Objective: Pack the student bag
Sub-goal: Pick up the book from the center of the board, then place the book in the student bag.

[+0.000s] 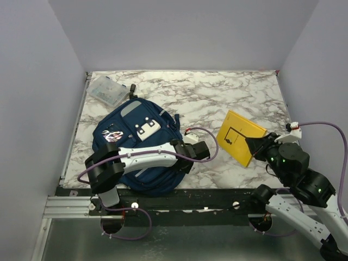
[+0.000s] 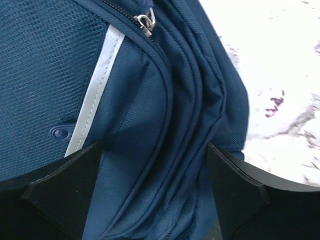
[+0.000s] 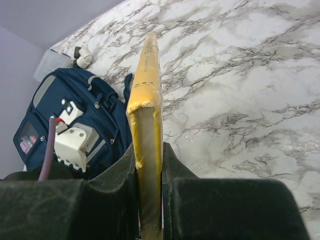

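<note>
The navy student bag (image 1: 133, 147) lies flat on the marble table at the left, front pocket up. My left gripper (image 1: 191, 155) is at the bag's right edge. In the left wrist view it (image 2: 150, 200) is open, its fingers (image 2: 65, 185) wide apart on either side of the bag's side folds (image 2: 165, 150), below a zipper pull (image 2: 146, 22). My right gripper (image 1: 255, 148) is shut on the near edge of a yellow book (image 1: 239, 136) and holds it on the right of the table. In the right wrist view the book (image 3: 147, 100) stands edge-on between the pads, with the bag (image 3: 100, 125) beyond it to the left.
A small clear plastic box (image 1: 109, 89) lies at the back left, by the bag's top and the left wall. Walls close in the table on the left, back and right. Bare marble (image 1: 217, 98) lies between the bag and the book.
</note>
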Controlling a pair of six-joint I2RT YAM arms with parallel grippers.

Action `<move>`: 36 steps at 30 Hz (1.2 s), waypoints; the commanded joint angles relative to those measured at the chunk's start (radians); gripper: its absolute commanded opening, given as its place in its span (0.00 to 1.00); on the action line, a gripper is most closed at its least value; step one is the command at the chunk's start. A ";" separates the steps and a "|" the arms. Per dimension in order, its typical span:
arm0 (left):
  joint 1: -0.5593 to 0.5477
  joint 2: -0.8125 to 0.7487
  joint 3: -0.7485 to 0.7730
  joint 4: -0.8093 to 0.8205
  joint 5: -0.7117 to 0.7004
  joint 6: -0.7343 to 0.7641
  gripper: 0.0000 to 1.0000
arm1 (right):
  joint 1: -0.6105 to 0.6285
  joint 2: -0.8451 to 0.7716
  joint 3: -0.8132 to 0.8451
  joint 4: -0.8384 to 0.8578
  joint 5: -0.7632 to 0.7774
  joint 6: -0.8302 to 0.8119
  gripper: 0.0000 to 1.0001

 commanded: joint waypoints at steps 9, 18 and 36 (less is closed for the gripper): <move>-0.022 0.155 0.050 -0.139 -0.192 -0.037 0.85 | 0.003 -0.057 0.003 0.017 -0.037 0.023 0.01; -0.021 0.197 0.123 -0.178 -0.204 -0.059 0.00 | 0.002 -0.061 -0.029 -0.004 -0.129 0.097 0.01; 0.098 -0.259 0.292 -0.106 -0.024 0.153 0.00 | 0.003 0.013 -0.196 0.334 -0.620 0.416 0.01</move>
